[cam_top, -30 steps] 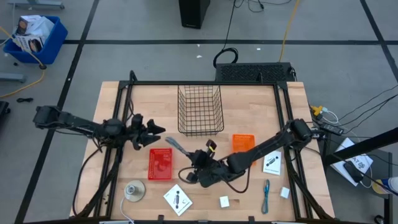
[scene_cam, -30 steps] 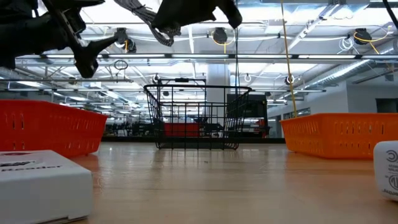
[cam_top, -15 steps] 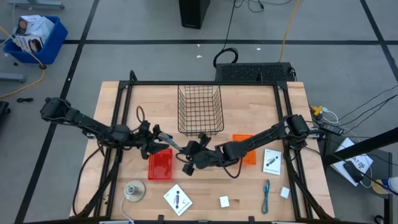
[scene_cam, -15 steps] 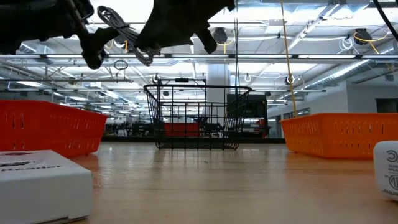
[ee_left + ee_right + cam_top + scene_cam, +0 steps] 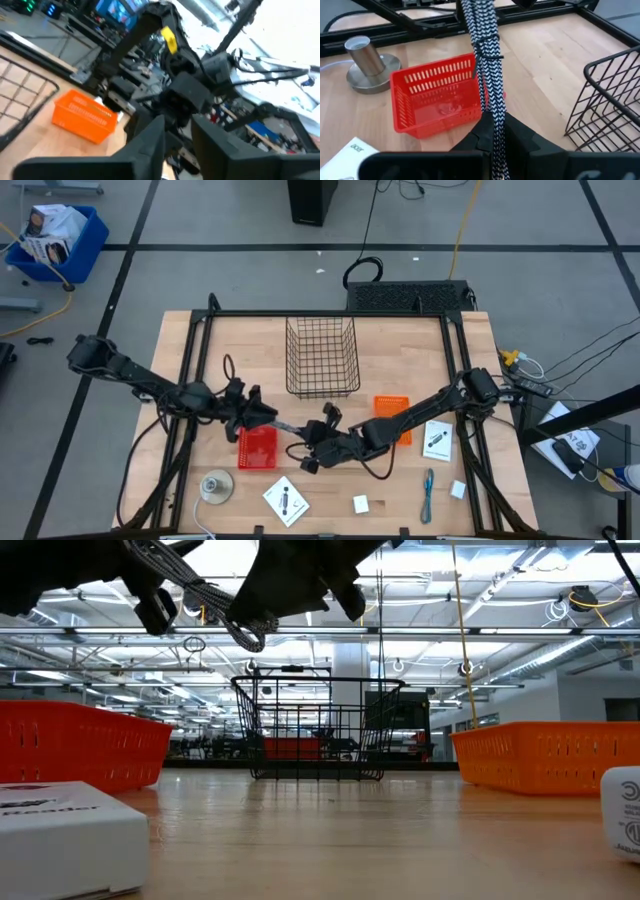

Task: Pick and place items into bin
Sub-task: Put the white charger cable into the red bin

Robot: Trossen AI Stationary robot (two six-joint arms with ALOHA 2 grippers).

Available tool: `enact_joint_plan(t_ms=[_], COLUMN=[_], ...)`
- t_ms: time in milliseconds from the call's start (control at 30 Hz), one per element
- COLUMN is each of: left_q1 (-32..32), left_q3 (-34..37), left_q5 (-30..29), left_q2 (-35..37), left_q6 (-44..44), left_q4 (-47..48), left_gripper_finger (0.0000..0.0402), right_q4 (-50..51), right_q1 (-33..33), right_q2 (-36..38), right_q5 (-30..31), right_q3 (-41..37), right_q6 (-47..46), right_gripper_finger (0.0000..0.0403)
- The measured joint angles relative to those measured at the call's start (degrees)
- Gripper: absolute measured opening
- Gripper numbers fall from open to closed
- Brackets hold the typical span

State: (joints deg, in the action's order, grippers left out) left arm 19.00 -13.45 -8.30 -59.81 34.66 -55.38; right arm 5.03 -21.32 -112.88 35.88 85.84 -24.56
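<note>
A black-and-white braided cord bundle [image 5: 487, 65], the grey elongated item, hangs in the air between my two grippers, above the red basket [image 5: 258, 446]. My right gripper [image 5: 308, 448] is shut on its near end. My left gripper [image 5: 266, 418] has come at its far end [image 5: 281, 423] from the table's left. The black wire bin [image 5: 321, 357] stands at the far middle. A white card [image 5: 286, 500], two white cubes [image 5: 361, 503] [image 5: 458, 490], a teal tool [image 5: 428, 493] and another card [image 5: 436, 440] lie flat near the front edge. My right gripper pinches the cord bundle's near end [image 5: 495, 131] between its two fingers, the bundle running out along them. The cord is lifted clear of the table. My left gripper closes on the bundle's far end [image 5: 279, 422], level, from the table's left; the place of contact itself is too small to make out.
A round grey disc with a short metal post [image 5: 367, 65] stands at the front left beside the red basket [image 5: 440, 100]. An orange basket [image 5: 392, 418] sits right of the middle, under the right arm. Bare wood lies in front of the wire bin [image 5: 615, 100].
My left gripper has moved toward the table's right and near edge, up to the cord's far end, and has narrowed onto it. My right gripper has carried the cord toward the far edge, then back a little toward the near edge; the cord now points toward the table's left.
</note>
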Motion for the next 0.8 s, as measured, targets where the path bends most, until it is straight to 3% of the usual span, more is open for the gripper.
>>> enact_joint_plan(t_ms=[133, 233, 600, 800], left_q1=[0.3, 0.3, 0.3, 0.3], left_q3=[0.0, 0.0, 0.1, 0.1], left_q5=[0.3, 0.3, 3.9, 3.5], left_q2=[0.1, 0.0, 0.7, 0.7], left_q6=[0.1, -0.3, 0.4, 1.7], left_q4=[2.3, 3.7, 5.9, 6.9], left_gripper_finger=[0.0068, 0.0071, 0.0205, 0.0215], right_q4=[0.4, 0.4, 0.5, 0.3], right_q1=[-0.1, -0.7, -1.0, -1.0], right_q2=[0.8, 1.4, 2.0, 2.0], right_q5=[0.0, 0.1, 3.1, 3.1], right_q3=[0.0, 0.0, 0.0, 0.0], right_q6=[-0.1, -0.2, -1.2, -1.3], right_gripper_finger=[0.0015, 0.0015, 0.0015, 0.0015])
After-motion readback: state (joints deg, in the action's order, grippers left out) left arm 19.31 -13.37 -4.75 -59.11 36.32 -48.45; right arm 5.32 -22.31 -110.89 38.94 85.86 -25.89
